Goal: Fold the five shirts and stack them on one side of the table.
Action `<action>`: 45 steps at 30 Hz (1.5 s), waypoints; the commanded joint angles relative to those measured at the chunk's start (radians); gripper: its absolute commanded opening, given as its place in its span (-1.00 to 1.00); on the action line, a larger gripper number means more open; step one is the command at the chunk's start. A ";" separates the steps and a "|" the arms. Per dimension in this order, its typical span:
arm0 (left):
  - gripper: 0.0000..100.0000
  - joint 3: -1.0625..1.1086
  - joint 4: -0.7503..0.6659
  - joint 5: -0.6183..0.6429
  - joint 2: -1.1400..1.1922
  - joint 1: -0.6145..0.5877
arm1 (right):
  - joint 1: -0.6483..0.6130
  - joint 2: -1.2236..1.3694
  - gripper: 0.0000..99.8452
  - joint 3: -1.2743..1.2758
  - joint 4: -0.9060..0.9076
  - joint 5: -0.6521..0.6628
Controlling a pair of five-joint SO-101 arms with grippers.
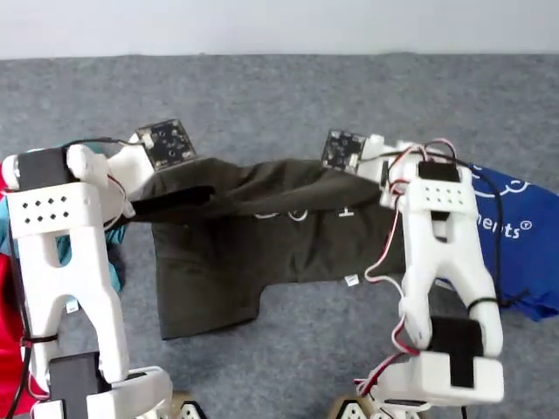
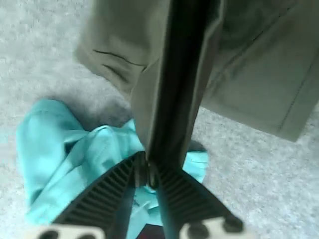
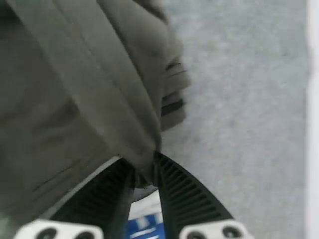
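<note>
An olive green shirt (image 1: 262, 236) hangs stretched between both arms over the grey table, its lower part draped on the surface. My left gripper (image 2: 145, 172) is shut on the olive shirt's (image 2: 239, 69) edge at the left. My right gripper (image 3: 145, 177) is shut on the same shirt's (image 3: 75, 99) other edge at the right. A turquoise shirt (image 2: 75, 154) lies crumpled under the left gripper and shows as the turquoise shirt (image 1: 65, 249) behind the left arm. A blue shirt (image 1: 520, 236) with white print lies at the right behind the right arm.
A red cloth (image 1: 9, 288) lies at the table's left edge. Grey table surface (image 1: 306, 105) stretches open behind the held shirt and in front of it near the arm bases.
</note>
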 commanded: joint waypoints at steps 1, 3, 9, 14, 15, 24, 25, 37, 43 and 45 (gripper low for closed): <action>-0.97 0.044 0.032 -0.009 -0.041 -0.006 | 0.002 -0.104 -0.98 0.028 0.073 -0.005; -0.97 0.085 0.032 -0.009 -0.041 -0.005 | 0.005 -0.122 -0.98 0.052 0.090 -0.005; -0.97 0.262 0.032 -0.084 -0.041 -0.005 | 0.047 -0.124 -0.98 0.092 0.094 -0.005; -0.97 0.383 0.032 -0.126 -0.040 -0.005 | 0.053 -0.130 -0.98 0.127 0.097 -0.005; -0.97 0.406 0.032 -0.135 -0.038 -0.003 | 0.053 -0.130 -0.98 0.132 0.101 -0.005; -0.97 0.555 0.031 -0.147 -0.038 0.106 | 0.059 -0.130 -0.88 0.133 0.168 -0.005; -0.97 0.570 0.031 -0.147 -0.040 0.114 | 0.061 -0.130 -0.88 0.133 0.168 -0.005; -0.76 0.541 0.029 0.008 -0.040 0.110 | 0.139 -0.130 -0.59 0.002 0.363 -0.009; -0.76 0.421 0.029 0.068 -0.040 0.109 | 0.183 -0.130 -0.59 -0.071 0.389 -0.011; -0.76 0.394 0.029 0.071 -0.040 0.092 | 0.188 -0.130 -0.60 -0.072 0.389 -0.011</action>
